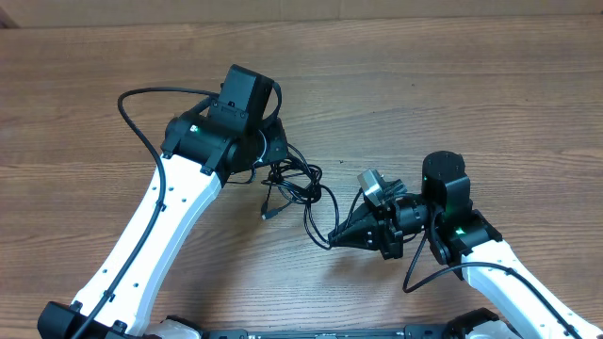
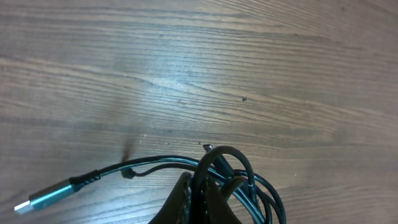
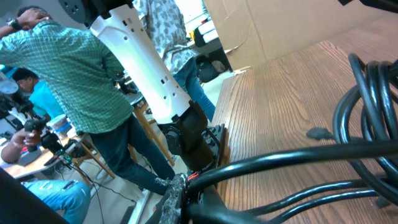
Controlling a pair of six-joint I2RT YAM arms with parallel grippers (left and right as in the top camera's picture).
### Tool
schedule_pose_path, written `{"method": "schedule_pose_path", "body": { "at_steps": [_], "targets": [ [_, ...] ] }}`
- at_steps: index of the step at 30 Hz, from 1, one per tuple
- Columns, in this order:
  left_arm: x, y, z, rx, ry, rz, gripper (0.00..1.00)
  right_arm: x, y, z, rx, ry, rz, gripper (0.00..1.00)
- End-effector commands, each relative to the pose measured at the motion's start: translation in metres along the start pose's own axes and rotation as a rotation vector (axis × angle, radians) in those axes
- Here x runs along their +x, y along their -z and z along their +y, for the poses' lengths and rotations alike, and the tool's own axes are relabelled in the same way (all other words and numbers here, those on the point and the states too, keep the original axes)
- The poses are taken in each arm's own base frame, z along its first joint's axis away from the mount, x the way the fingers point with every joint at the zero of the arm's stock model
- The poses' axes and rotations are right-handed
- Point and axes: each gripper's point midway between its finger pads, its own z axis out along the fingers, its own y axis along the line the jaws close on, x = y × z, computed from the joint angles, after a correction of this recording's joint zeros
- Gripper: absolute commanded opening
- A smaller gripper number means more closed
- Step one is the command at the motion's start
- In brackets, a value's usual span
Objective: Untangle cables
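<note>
Left pincer (image 2: 198, 199), right pincer (image 1: 334, 242) — both pinching one cables (image 1: 287, 177) tangle.

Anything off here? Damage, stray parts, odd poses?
Nothing damaged or spilled. The cables are one tangled bunch, pinched by the left end effector and the right end effector; one silver plug trails free.

Wood, plastic and a touch of metal on my screens.
The surface (image 2: 186, 68) is brown wood-grain, smooth, with a soft sheen. The cables (image 1: 303, 188) have a black, glossy plastic sheath. One plug (image 2: 42, 199) is bright metal behind a matt black ribbed grip. The left arm (image 1: 160, 221) wears smooth white plastic, and its joints are matt black. The left claw (image 2: 198, 199) looks matt black and faintly rough.
</note>
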Motion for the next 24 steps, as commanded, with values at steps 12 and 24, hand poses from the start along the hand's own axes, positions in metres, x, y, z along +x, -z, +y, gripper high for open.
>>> {"method": "schedule_pose_path", "body": {
  "at_steps": [12,24],
  "targets": [
    [0.000,0.008,0.023,-0.108,0.090,-0.016,0.04,0.025,0.066,-0.133,0.892,-0.725,-0.244,0.04],
    [-0.002,0.008,0.022,-0.106,0.090,-0.020,0.04,0.112,0.100,-0.126,1.198,-1.126,-0.145,0.04]
  ]
}}
